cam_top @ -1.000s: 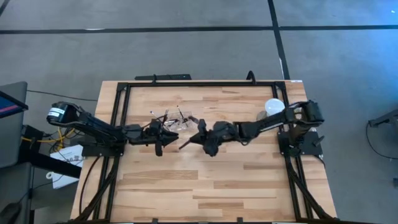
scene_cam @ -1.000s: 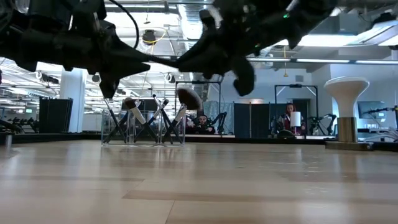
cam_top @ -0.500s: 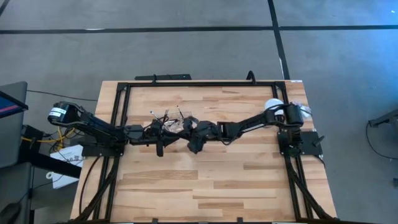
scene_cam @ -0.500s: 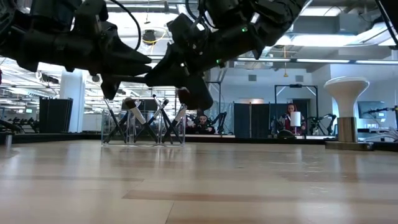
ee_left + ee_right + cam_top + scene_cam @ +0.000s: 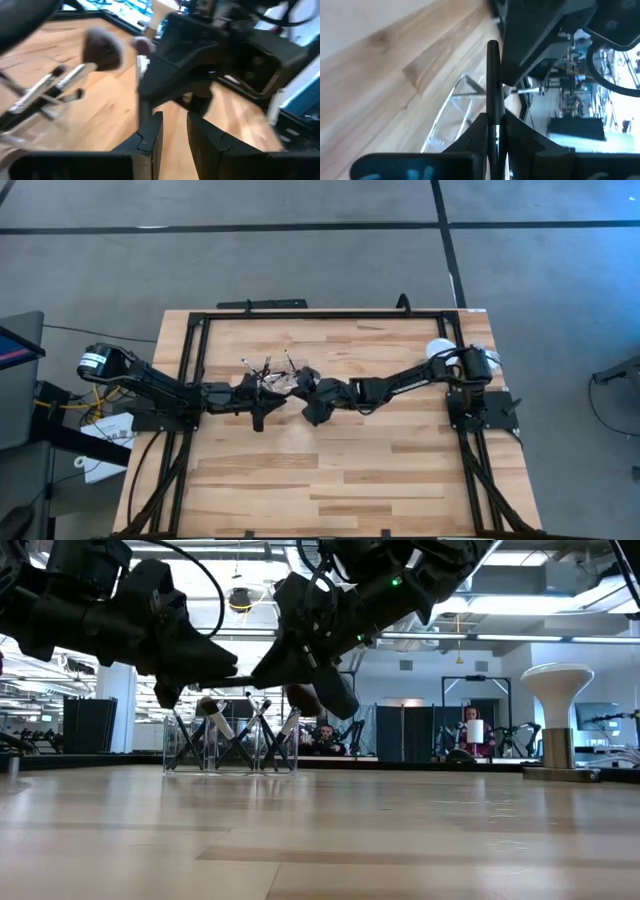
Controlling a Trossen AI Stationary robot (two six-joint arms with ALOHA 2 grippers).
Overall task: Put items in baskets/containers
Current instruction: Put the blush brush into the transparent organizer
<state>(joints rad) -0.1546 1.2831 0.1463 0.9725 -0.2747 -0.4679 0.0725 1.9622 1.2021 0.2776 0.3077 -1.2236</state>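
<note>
A clear container (image 5: 280, 378) stands left of the table's middle, with several slim brushes (image 5: 240, 730) leaning out of its top, one with a fluffy head (image 5: 102, 47). My right gripper (image 5: 308, 398) hovers just right of the container and is shut on another brush, whose brown head (image 5: 303, 697) hangs in the air. My left gripper (image 5: 264, 396) hovers at the container's near side, facing the right gripper, with its fingers (image 5: 150, 132) open. The held brush's handle end (image 5: 492, 47) reaches up to the left gripper; whether they touch, I cannot tell. My right gripper (image 5: 492, 132) pinches the brush's dark handle (image 5: 493, 117) between its two fingers, and the handle runs on straight out past the fingertips. The fingers come slanting down from the table's right. The brush is lifted clear of the table, above and beside the container.
A white round ball on a stand (image 5: 558, 710) sits at the table's right edge beside the right arm's base (image 5: 470, 385). A black frame (image 5: 300, 315) runs along the far edge. Bare wood (image 5: 330, 470) fills the near half of the table.
My right gripper has carried the brush toward the table's left, from the middle up to the container and my left gripper, most of it in the first half second. It has also tipped lower. My left gripper has stayed near the container.
</note>
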